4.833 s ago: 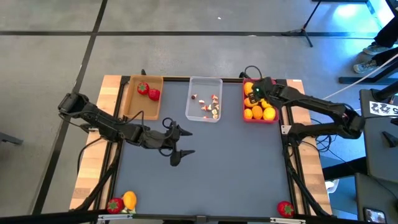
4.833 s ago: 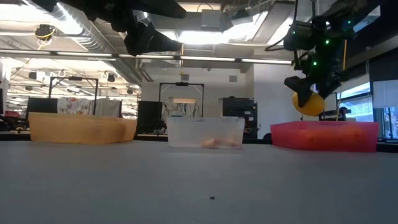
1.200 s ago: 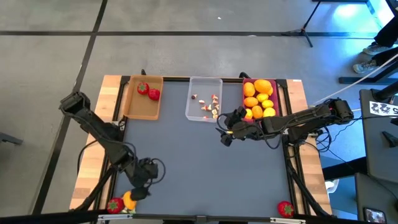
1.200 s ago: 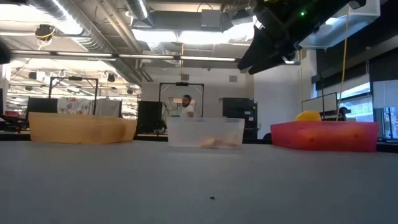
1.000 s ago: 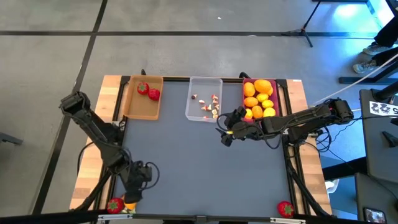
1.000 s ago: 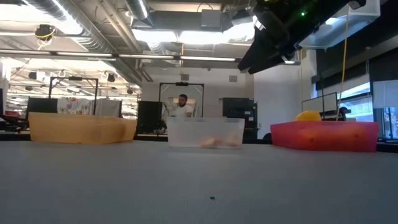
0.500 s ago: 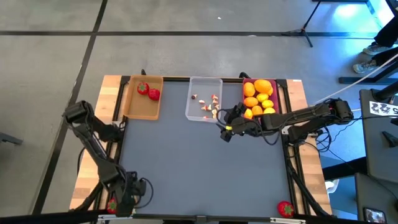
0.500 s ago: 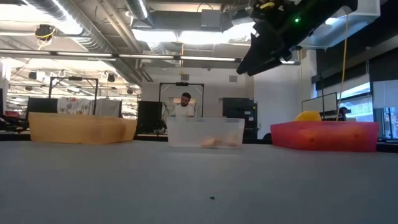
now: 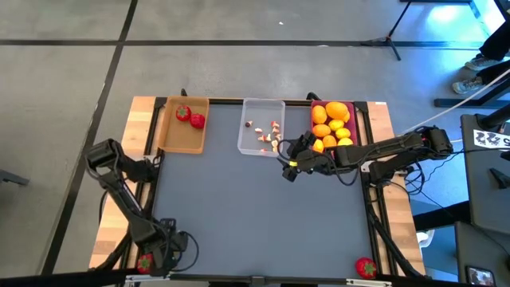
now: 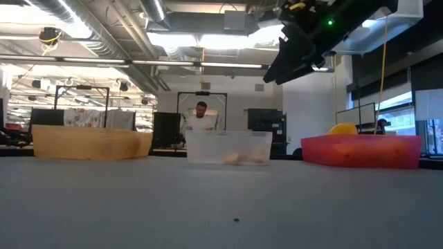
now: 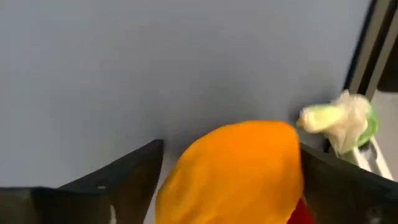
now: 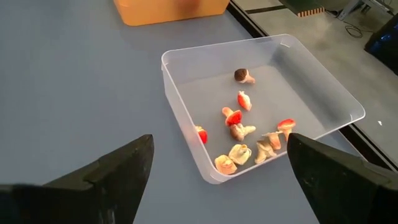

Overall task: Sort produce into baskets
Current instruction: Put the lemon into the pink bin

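My left gripper is low at the table's near left corner, open, with a finger on each side of an orange fruit. In the high view the gripper hides the fruit. A red strawberry lies just left of it, and a pale green-and-white piece lies beside the fruit. My right gripper hangs open and empty above the table, just near of the clear tray, which holds mushroom bits. The tan tray holds two strawberries. The magenta tray holds orange and yellow fruits. My left gripper comes at the orange fruit from above, slanting, with one finger and the other close against its two sides. I cannot tell whether they touch it. The fruit rests on the table.
Another strawberry lies at the near right corner. The three trays stand in a row along the far edge, also seen in the low view. The table's metal edge rail runs close by the left gripper. A person stands in the room beyond.
My left gripper has gone toward the table's near left corner and down over the orange fruit, which it now covers in the high view. My right gripper has shifted a little toward the near edge, nearer the clear tray, still open.
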### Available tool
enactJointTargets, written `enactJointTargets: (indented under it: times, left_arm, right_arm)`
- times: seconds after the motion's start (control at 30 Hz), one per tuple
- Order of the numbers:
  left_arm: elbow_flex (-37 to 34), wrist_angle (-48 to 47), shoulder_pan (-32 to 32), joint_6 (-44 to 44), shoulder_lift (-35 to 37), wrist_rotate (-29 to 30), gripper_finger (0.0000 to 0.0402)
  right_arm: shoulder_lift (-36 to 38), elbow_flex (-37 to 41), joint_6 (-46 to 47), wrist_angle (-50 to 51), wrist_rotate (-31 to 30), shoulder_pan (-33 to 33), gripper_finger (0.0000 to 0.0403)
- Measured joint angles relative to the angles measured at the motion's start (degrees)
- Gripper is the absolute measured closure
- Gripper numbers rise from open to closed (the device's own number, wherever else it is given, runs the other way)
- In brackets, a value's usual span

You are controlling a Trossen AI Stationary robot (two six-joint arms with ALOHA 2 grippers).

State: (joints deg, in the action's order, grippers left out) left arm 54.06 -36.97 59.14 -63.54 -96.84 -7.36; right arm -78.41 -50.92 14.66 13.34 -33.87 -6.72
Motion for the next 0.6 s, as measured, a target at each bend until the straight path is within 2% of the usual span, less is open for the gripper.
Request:
enactJointTargets:
  times: [0.3, 0.43, 0.6]
  left_arm:
    - [0.0, -2.2, -5.1, -1.0, 0.5, 0.0, 0.0174]
    - [0.0, -6.7, -8.5, 0.7, 3.1, 1.1, 0.0183]
    - [0.0, -9.8, -12.3, 3.9, 9.0, 9.3, 0.0177]
  right_arm:
    - [0.0, 0.0, 0.0, 0.0, 0.0, 0.0, 0.0039]
    - [0.0, 0.0, 0.0, 0.0, 0.0, 0.0, 0.0039]
    - [0.0, 0.0, 0.0, 0.0, 0.3, 0.0, 0.0039]
